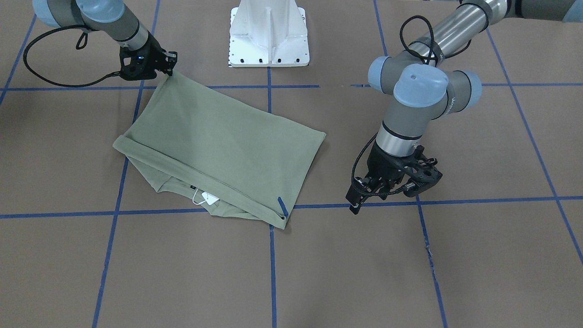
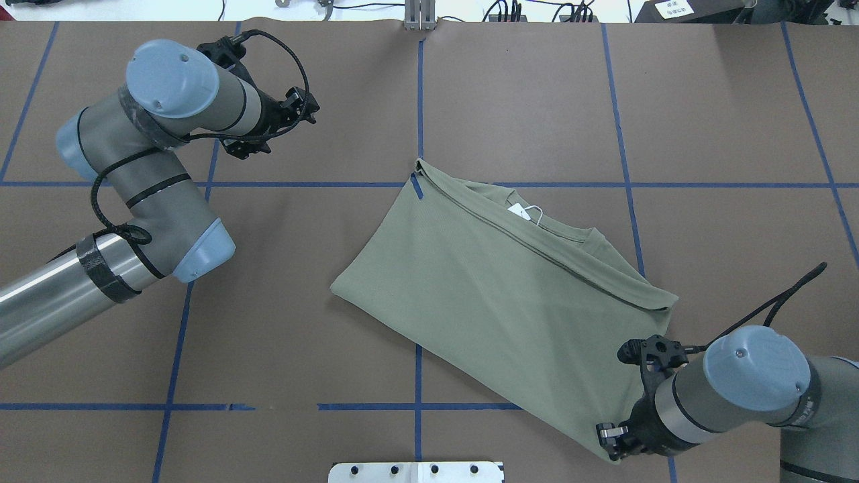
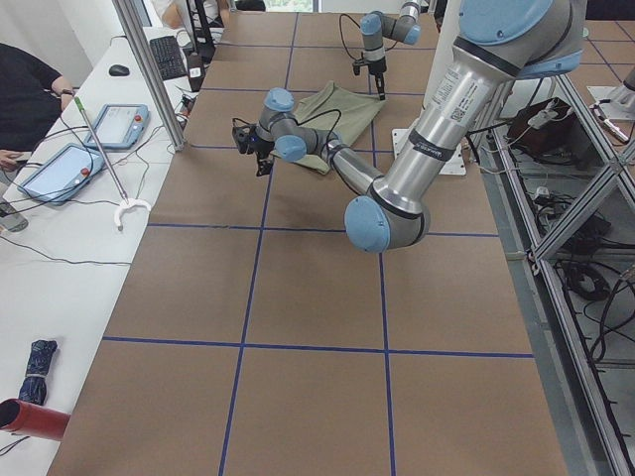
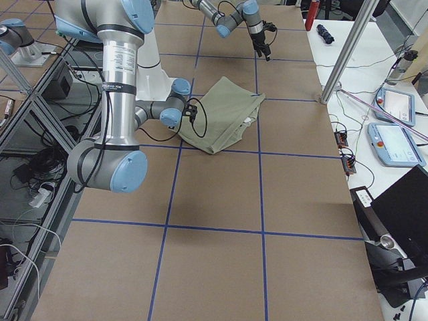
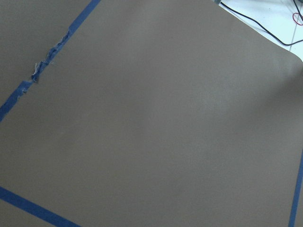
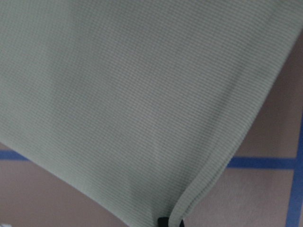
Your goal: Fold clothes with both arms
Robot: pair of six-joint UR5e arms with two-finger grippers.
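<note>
The sage-green shirt [image 1: 218, 146] lies folded into a rough rectangle in the middle of the table, and also shows in the overhead view [image 2: 510, 288]. Its collar with the white hang tag [image 1: 210, 198] peeks out under the folded layer on the side away from the robot. My right gripper [image 1: 171, 70] is shut on the shirt's corner nearest the robot base. The right wrist view shows the cloth pinched at the fingertips [image 6: 169, 221]. That corner looks slightly raised and taut. My left gripper [image 1: 401, 187] hovers over bare table well clear of the shirt, and looks open and empty.
The white pedestal base [image 1: 268, 36] stands at the robot's side of the table. Blue tape lines [image 1: 272, 273] grid the brown table surface. A short blue strip [image 1: 282, 206] sits on the shirt's far corner. Tablets and cables lie on the side bench [image 3: 60, 169].
</note>
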